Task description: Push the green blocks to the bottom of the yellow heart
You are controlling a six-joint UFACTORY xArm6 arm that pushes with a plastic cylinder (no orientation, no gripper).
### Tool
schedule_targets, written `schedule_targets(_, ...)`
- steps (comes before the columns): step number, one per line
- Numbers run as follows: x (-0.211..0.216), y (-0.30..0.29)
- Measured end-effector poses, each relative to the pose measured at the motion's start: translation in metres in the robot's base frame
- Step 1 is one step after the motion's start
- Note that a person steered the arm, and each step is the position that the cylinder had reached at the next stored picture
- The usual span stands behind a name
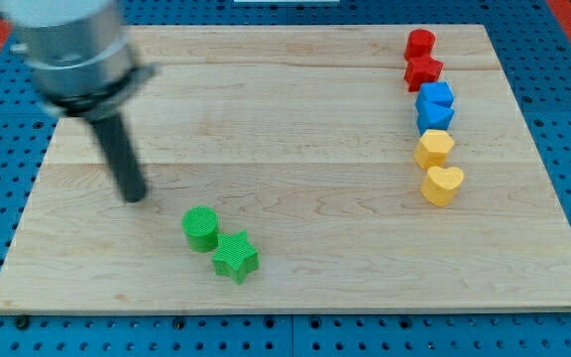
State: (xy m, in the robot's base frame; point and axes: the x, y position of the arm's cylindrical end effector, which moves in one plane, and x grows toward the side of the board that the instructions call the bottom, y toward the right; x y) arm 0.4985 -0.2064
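Note:
A green cylinder (201, 228) and a green star (235, 257) sit touching each other near the view's bottom, left of centre. The yellow heart (442, 184) lies at the view's right, the lowest block in a column. My tip (134, 195) rests on the board to the upper left of the green cylinder, a short gap away from it. The rod rises up and left to the arm's grey body.
Above the yellow heart the column holds a yellow hexagon (433, 148), two blue blocks (435, 107), a red star (423, 71) and a red cylinder (419, 44). The wooden board (295, 149) lies on a blue pegboard.

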Motion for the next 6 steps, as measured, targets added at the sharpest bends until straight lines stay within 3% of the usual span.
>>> schedule_targets(1, 0.064, -0.005)
schedule_targets(2, 0.077, 0.056)
schedule_targets(4, 0.077, 0.203)
schedule_targets(6, 0.055, 0.274)
